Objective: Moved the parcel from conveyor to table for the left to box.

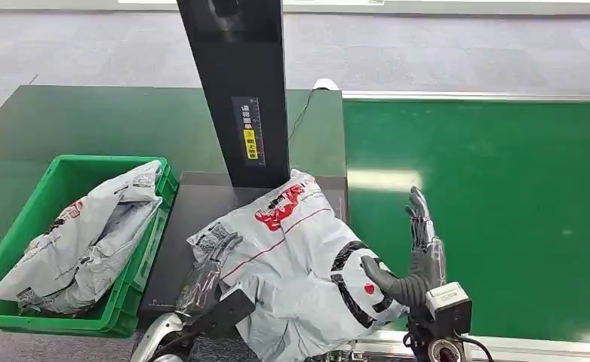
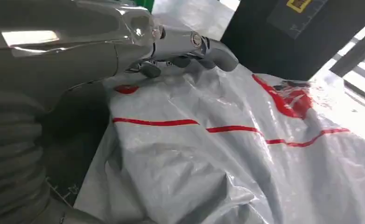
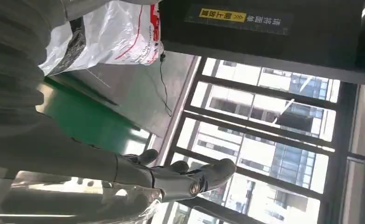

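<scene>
Fingers straight and spread, the robot's right hand (image 1: 422, 253) stands upright just beside the parcel (image 1: 299, 264), on the side toward the green conveyor (image 1: 496, 219); its thumb reaches toward the bag's black-and-white print, though whether it touches cannot be told. It holds nothing. In the right wrist view the same hand (image 3: 180, 179) shows its fingers extended against window panes, with the parcel (image 3: 110, 35) behind it.

On the parcel's opposite side, the left hand (image 1: 209, 271) lies with its fingers laid flat along the bag's edge, resting against the plastic without closing around it. The left wrist view confirms this (the fingers (image 2: 194, 46) stretch out over the crumpled surface (image 2: 227, 154), uncurled).

The parcel is a large grey-white plastic mailer bag, glossy and wrinkled, puffed in the middle. It carries a red logo near its far end, thin red lines running across its face, a black-and-white ring pattern with a small red mark near the right hand, and a printed label at the corner by the left hand. It sits on the dark table (image 1: 194, 211), at the foot of a black upright post (image 1: 239, 83) bearing a yellow sticker, its near end hanging toward the robot.

Beyond the left hand from the parcel, a green crate (image 1: 5, 279) holds other grey mailer bags (image 1: 88, 234).
</scene>
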Controlling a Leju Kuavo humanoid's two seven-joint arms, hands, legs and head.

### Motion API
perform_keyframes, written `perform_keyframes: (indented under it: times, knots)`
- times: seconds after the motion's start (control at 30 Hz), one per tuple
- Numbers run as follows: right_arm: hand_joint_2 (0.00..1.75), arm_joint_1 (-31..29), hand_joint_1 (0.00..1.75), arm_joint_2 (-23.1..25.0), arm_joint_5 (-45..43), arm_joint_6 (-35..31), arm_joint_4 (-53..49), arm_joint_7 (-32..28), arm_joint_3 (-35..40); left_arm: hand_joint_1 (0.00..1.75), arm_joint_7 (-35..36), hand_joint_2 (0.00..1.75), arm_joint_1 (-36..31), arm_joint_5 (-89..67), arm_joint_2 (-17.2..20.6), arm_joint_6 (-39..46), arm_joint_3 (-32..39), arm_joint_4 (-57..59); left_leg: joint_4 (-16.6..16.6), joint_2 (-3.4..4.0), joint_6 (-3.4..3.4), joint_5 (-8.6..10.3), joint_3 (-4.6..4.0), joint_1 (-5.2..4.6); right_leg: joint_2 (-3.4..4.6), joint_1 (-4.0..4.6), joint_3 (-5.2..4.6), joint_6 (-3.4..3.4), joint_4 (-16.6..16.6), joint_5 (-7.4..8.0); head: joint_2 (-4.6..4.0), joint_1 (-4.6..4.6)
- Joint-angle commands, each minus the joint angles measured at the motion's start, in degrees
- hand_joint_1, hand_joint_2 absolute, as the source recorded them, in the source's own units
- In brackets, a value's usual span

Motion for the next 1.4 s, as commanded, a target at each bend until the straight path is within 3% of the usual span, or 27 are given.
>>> perform_keyframes:
  times: [0.03,0.07,0.1,0.23,0.43,0.6,0.93,0.97,1.0,1.03,1.17,1.3,1.33,1.4]
  knots:
    - [1.75,0.64,0.0,0.57,0.49,-0.87,-0.63,0.63,-1.47,0.0,-0.3,1.75,-2.73,-1.79,0.0,-0.67,-1.43,5.94,-0.07,-0.21,0.03,0.08,-0.01,0.0,-0.11,0.01,0.05,-0.03,-0.09,0.04,0.0,0.0]
    - [1.75,0.71,0.0,0.42,0.48,-0.98,-0.61,0.69,-1.43,0.0,-0.96,1.75,-2.84,-0.79,-0.1,-0.75,-1.24,5.89,-0.06,-0.16,0.03,0.06,-0.01,0.0,-0.07,0.0,0.04,-0.02,-0.08,0.04,0.0,0.0]
    - [1.75,0.76,0.0,0.4,0.47,-1.05,-0.64,0.73,-1.41,1.61,-1.34,1.75,-2.86,-0.38,-0.1,-0.42,-1.11,5.75,-0.07,-0.18,0.03,0.07,0.0,0.0,-0.08,0.0,0.06,-0.02,-0.1,0.05,0.0,0.0]
    - [1.75,1.5,0.0,0.29,0.27,-1.75,-1.53,0.97,-1.45,1.75,-4.74,1.75,-2.6,4.19,-0.14,2.64,0.34,3.38,-0.03,-0.16,0.03,0.05,-0.04,0.01,-0.07,0.02,0.02,-0.02,-0.07,0.03,0.0,0.0]
    - [1.75,1.78,0.0,0.15,-0.33,-2.2,-2.18,1.33,-1.26,1.75,-11.31,1.75,-1.69,7.52,0.09,12.73,1.86,-0.99,0.01,-0.08,0.03,0.01,-0.06,0.03,0.0,0.04,-0.01,-0.02,-0.04,0.01,0.0,0.0]
    - [1.75,2.35,0.0,-0.22,-1.24,-2.4,-1.67,0.94,-0.95,1.75,-21.06,1.75,0.24,16.09,-0.85,22.91,4.19,-6.4,0.01,-0.02,0.02,0.0,-0.05,0.03,0.04,0.03,-0.01,-0.02,-0.03,0.02,0.0,0.0]
    - [1.75,1.78,0.0,-0.91,-1.76,-2.49,-0.64,0.46,-0.48,1.75,-21.09,1.75,1.0,19.88,-0.6,21.25,4.01,-6.64,-0.04,-0.03,0.02,0.01,0.02,0.0,0.03,0.01,0.04,-0.01,-0.04,0.01,0.0,0.0]
    - [1.75,1.69,0.0,-1.0,-1.82,-2.56,-0.49,0.38,-0.41,1.66,-21.56,1.75,1.28,25.61,-0.76,17.23,3.89,-7.14,-0.07,-0.05,0.03,0.03,0.02,0.01,0.04,0.01,0.05,-0.02,-0.09,0.04,0.0,0.0]
    - [1.75,1.56,0.0,-1.17,-1.92,-2.61,-0.3,0.3,-0.27,0.28,-22.44,1.75,1.64,33.0,-1.06,11.72,4.06,-7.72,-0.04,-0.04,0.02,0.01,0.01,0.01,0.03,0.02,0.05,-0.01,-0.06,0.02,0.0,0.0]
    - [1.75,1.27,0.0,-1.34,-2.04,-2.51,0.1,0.22,0.01,0.0,-23.24,1.75,2.1,42.23,-1.5,4.14,4.17,-8.26,-0.06,-0.05,0.04,0.02,0.0,0.02,0.05,0.03,0.04,-0.02,-0.11,0.05,0.0,0.0]
    - [1.75,-0.78,0.0,-1.37,-2.34,-2.07,2.7,0.04,1.05,0.0,-22.28,1.75,1.84,56.1,-1.95,-8.74,2.76,-7.45,-0.05,0.02,0.04,0.02,0.0,0.02,0.1,0.03,0.03,-0.01,-0.1,0.06,0.0,0.0]
    - [1.75,-1.3,0.0,-1.45,-2.3,-2.38,3.2,0.04,1.65,0.0,-22.19,1.75,-1.86,50.2,-1.68,-5.28,-0.47,-5.27,-0.02,-0.09,0.02,0.03,-0.04,0.01,-0.03,0.01,0.03,-0.01,-0.04,0.02,0.0,0.0]
    - [1.75,-0.82,0.0,-1.28,-2.17,-2.5,2.7,0.04,1.56,0.0,-22.03,1.75,-3.41,38.98,-1.39,2.4,-2.33,-4.72,-0.04,-0.17,0.04,0.09,-0.08,0.04,-0.06,0.04,0.02,-0.02,-0.1,0.08,0.0,0.0]
    - [1.75,-0.85,0.0,-1.11,-2.19,-2.54,2.76,0.04,1.58,0.0,-19.76,1.75,-4.69,37.42,-1.33,1.56,-3.9,-3.83,-0.02,-0.2,0.01,0.05,-0.03,0.01,-0.13,0.01,0.05,-0.01,-0.04,0.01,0.0,0.02]
